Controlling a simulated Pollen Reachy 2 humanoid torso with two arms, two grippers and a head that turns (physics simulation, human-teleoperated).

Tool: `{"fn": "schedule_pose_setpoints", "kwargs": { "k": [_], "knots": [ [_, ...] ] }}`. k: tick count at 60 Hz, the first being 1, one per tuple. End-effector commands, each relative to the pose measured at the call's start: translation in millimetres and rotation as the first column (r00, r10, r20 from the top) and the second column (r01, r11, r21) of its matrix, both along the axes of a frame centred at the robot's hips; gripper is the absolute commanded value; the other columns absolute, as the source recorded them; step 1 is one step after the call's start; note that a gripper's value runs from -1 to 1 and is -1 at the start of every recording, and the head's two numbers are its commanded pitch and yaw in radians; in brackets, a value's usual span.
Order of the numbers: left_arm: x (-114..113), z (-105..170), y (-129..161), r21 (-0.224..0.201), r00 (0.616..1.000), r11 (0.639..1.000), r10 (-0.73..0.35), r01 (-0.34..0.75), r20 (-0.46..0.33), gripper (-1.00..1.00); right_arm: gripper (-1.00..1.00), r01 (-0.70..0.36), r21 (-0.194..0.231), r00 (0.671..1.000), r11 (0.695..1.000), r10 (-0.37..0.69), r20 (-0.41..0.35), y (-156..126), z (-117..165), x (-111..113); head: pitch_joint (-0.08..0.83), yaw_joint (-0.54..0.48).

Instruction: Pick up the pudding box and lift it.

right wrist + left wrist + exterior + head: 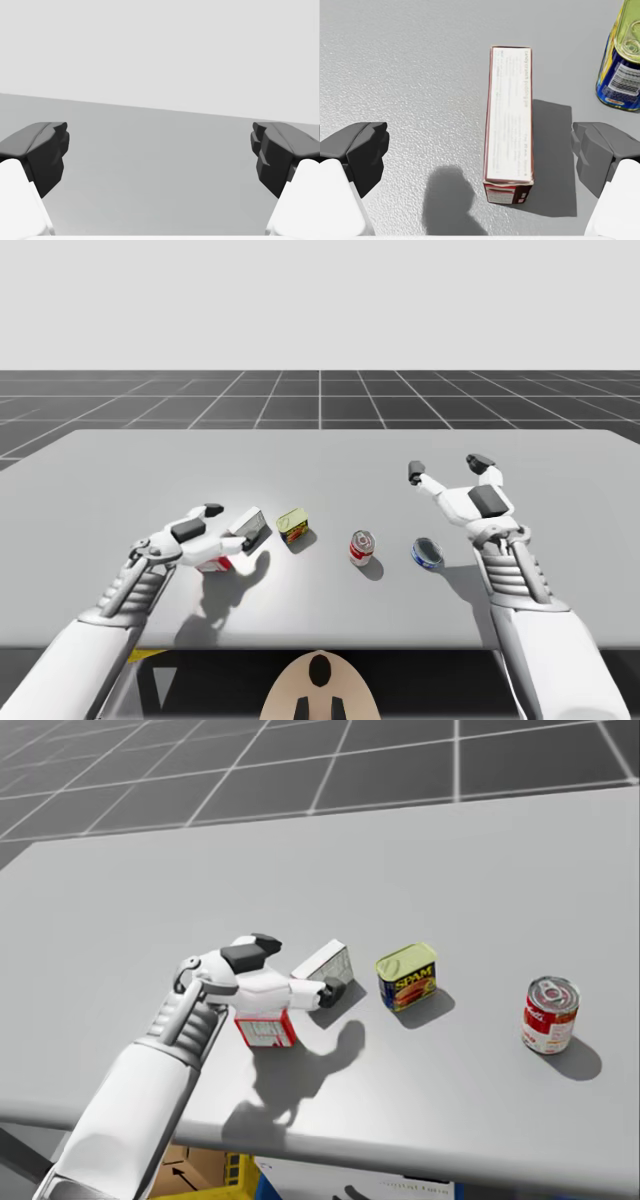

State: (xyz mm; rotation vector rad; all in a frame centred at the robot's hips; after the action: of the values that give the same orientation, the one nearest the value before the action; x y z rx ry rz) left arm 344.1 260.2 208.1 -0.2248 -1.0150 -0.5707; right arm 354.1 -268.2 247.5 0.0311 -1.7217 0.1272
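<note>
Nearest, dark fingers (360, 150) of left pincer (481, 150), spread wide, one to each side of pudding box (510, 115), with bare worktop (410, 65) visible in both gaps; touching neither long face. Pincer apart, then, not clamped. Box standing on a narrow edge, pale printed side up, dark red end toward the wrist, running straight ahead, nearer one finger than the other. Left of centre in high view, same box just beside blue-and-yellow rectangular can (292, 525) to its right, apart from it. Lower left of centre in head view, small red box (266, 1030) tucked under the left hand. Further right in high view, red-and-white round can (362, 547) and flat blue round can (428, 554). Upper right, right pincer (447, 468), fingers apart, holding nothing. Judged progress: reach and alignment under way; finishing them, closing on the two broad faces and lifting left to do.
</note>
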Motion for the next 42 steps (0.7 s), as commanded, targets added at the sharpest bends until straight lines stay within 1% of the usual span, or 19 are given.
{"fn": "schedule_pose_setpoints", "kwargs": {
  "k": [1, 9, 20, 21, 22, 23, 24, 25, 27, 30, 34, 42],
  "knots": [
    [15.8, -9.3, -9.8, 0.015, 1.0, 1.0, 0.011, -0.01, -0.017, -1.0, -1.0, 0.001, 0.004, 1.0, 1.0, -0.001, 0.004, -1.3, 1.2, -0.3, 0.615, 0.29],
    [25.9, -17.7, -17.0, 0.033, 0.999, 0.999, 0.023, -0.021, -0.038, -1.0, -1.0, 0.0, 0.005, 1.0, 1.0, 0.0, 0.007, -2.2, 2.1, -0.5, 0.618, 0.28],
    [28.7, -28.1, -18.1, 0.061, 0.997, 0.998, 0.037, -0.033, -0.062, -0.98, -1.0, -0.004, 0.006, 1.0, 1.0, 0.004, 0.017, -3.1, 4.2, -0.9, 0.619, 0.28],
    [28.5, -29.0, -17.8, 0.063, 0.997, 0.998, 0.037, -0.033, -0.064, -0.93, -1.0, -0.004, 0.007, 1.0, 1.0, 0.004, 0.017, -3.1, 4.3, -1.1, 0.619, 0.28],
    [28.2, -29.6, -17.5, 0.064, 0.997, 0.997, 0.036, -0.032, -0.064, -0.73, -1.0, -0.004, 0.008, 1.0, 1.0, 0.004, 0.017, -3.0, 4.5, -1.3, 0.619, 0.28],
    [27.8, -30.3, -17.4, 0.068, 0.997, 0.997, 0.037, -0.033, -0.064, -0.18, -1.0, -0.004, 0.008, 1.0, 1.0, 0.004, 0.017, -3.3, 4.5, -1.2, 0.619, 0.28],
    [27.3, -30.9, -17.0, 0.071, 0.997, 0.997, 0.037, -0.032, -0.066, 0.14, -1.0, -0.004, 0.009, 1.0, 1.0, 0.003, 0.017, -3.5, 4.5, -1.2, 0.618, 0.28],
    [26.6, -32.0, -16.8, 0.078, 0.997, 0.997, 0.032, -0.027, -0.066, 0.93, -1.0, -0.003, 0.009, 1.0, 1.0, 0.003, 0.017, -3.3, 4.7, -1.6, 0.618, 0.28],
    [25.6, -33.1, -16.8, 0.086, 0.998, 0.996, 0.028, -0.022, -0.065, 1.0, -1.0, -0.003, 0.009, 1.0, 1.0, 0.003, 0.019, -3.6, 4.8, -1.7, 0.617, 0.28],
    [24.3, -34.3, -16.8, 0.099, 0.998, 0.995, 0.026, -0.02, -0.06, 1.0, -1.0, -0.002, 0.009, 1.0, 1.0, 0.002, 0.021, -3.8, 5.1, -1.9, 0.614, 0.28],
    [23.1, -34.8, -16.8, 0.107, 0.998, 0.994, 0.023, -0.016, -0.058, 1.0, -1.0, -0.001, 0.008, 1.0, 1.0, 0.001, 0.023, -3.9, 5.3, -2.1, 0.609, 0.28],
    [21.8, -35.4, -16.3, 0.113, 0.998, 0.994, 0.021, -0.015, -0.054, 1.0, -1.0, 0.0, 0.003, 1.0, 1.0, -0.001, 0.026, -4.0, 5.6, -2.5, 0.572, 0.29]
  ]
}}
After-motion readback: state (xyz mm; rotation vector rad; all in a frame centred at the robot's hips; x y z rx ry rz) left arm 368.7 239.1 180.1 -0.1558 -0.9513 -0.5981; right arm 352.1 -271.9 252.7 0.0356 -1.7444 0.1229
